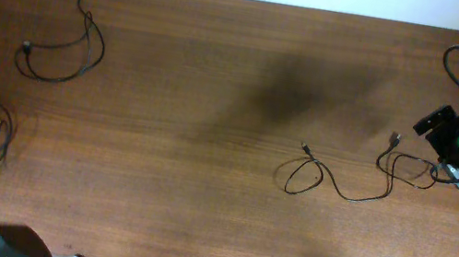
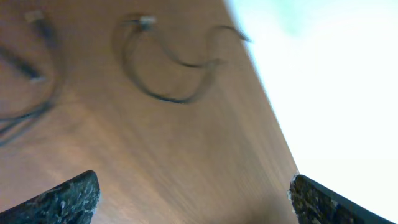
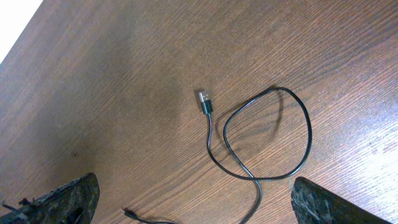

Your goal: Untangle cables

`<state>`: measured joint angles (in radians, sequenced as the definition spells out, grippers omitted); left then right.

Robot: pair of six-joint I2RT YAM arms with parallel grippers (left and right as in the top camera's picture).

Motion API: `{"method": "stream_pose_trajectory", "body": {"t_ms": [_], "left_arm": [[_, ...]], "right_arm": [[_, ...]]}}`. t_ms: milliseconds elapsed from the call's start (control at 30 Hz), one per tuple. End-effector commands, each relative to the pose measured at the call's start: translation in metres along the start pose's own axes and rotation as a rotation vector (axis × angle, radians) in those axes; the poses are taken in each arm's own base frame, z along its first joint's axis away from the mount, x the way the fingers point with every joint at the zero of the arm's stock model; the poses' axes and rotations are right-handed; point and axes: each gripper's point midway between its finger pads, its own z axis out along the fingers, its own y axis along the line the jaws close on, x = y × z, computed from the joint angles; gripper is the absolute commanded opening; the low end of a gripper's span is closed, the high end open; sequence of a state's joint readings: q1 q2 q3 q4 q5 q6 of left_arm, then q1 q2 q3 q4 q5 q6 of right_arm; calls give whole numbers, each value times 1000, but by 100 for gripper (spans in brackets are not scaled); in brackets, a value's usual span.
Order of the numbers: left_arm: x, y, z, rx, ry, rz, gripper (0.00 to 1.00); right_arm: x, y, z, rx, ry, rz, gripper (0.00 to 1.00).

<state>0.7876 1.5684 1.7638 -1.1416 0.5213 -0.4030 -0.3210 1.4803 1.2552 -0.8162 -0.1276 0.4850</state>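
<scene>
Overhead: three cables (image 1: 349, 197) lie well apart on the tabletop (image 1: 220, 71); my left gripper (image 2: 193, 194) and right gripper (image 3: 193, 196) both gape wide, empty.

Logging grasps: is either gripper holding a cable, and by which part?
Nothing is held. The left gripper and right gripper both show jaws apart and empty; the cable below the right one lies loose on the table.

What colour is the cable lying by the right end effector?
The cable is black; right wrist view shows it best.
</scene>
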Motion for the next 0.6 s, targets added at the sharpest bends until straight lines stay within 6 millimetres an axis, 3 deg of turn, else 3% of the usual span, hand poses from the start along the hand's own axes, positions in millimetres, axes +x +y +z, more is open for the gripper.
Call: {"method": "stream_pose_trajectory", "body": {"t_ms": [0, 33, 100, 167, 233, 267, 367, 467, 567], "left_arm": [[75, -92, -46, 188, 31, 408, 99], [97, -98, -54, 169, 55, 461, 99], [123, -89, -72, 71, 58, 528, 99], [158, -99, -101, 138, 61, 706, 99], [202, -117, -130, 329, 76, 893, 99], [222, -110, -137, 363, 90, 939, 99], [267, -91, -122, 454, 247, 926, 99], [284, -87, -98, 524, 340, 892, 99], [287, -81, -97, 510, 348, 888, 99]], "right_arm": [[1, -2, 2, 11, 2, -10, 98], [1, -2, 2, 11, 2, -10, 98], [1, -2, 2, 10, 2, -10, 98], [-1, -1, 2, 5, -9, -12, 98], [-6, 2, 2, -9, -26, -10, 98], [-5, 4, 2, -19, -22, -10, 99], [30, 3, 0, -39, 135, 11, 99], [42, -3, -2, -14, 184, 20, 99], [62, -13, -7, 28, 264, 30, 98]]}}
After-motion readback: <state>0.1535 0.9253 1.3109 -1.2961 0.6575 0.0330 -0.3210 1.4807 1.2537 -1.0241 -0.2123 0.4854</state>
